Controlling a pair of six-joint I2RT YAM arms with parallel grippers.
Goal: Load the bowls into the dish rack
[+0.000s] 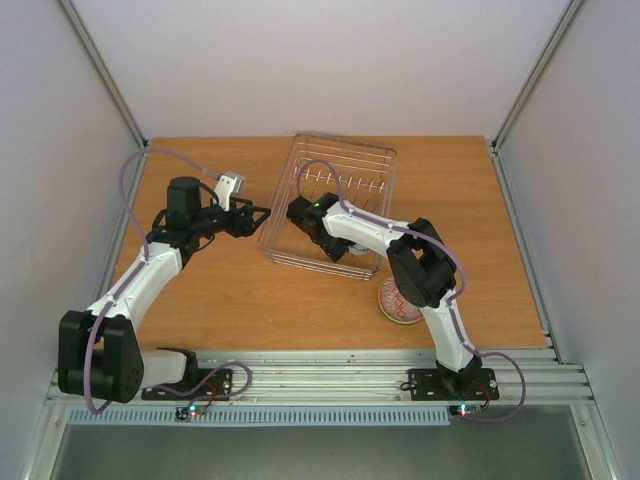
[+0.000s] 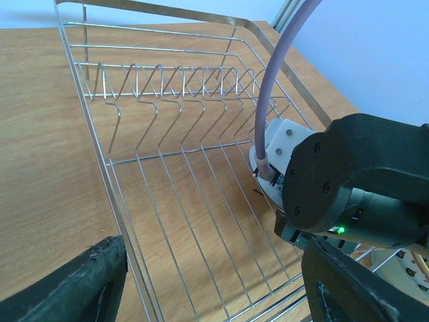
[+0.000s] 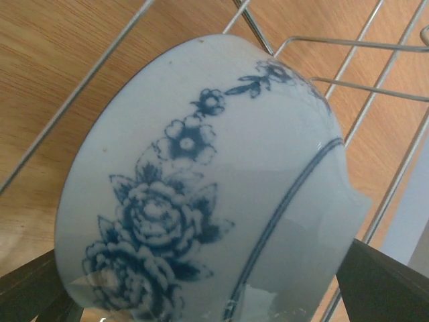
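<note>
The right pincer (image 3: 214, 295) opens over a blue-flowered bowl (image 3: 201, 194) inside the dish rack (image 1: 335, 205); the left pincer (image 2: 208, 282) hangs spread beside the rack; another bowl (image 1: 398, 300), seemingly reddish, sits on the bench (image 1: 240, 290)

Enclosure: plain white wall panels (image 1: 300, 60) at the back and both sides, unmarked; slim grey metal corner struts (image 1: 105, 75) slanting up from the two far corners of the table; tabletop (image 1: 230, 300) of orange-brown wood-grain board, matt; grey aluminium rails (image 1: 330, 370) with lengthwise slots along its near edge; thinner metal edging (image 1: 525, 240) down the right side; dark grey surface (image 1: 300, 455) below the rails; light even and diffuse, shadows soft.
</note>
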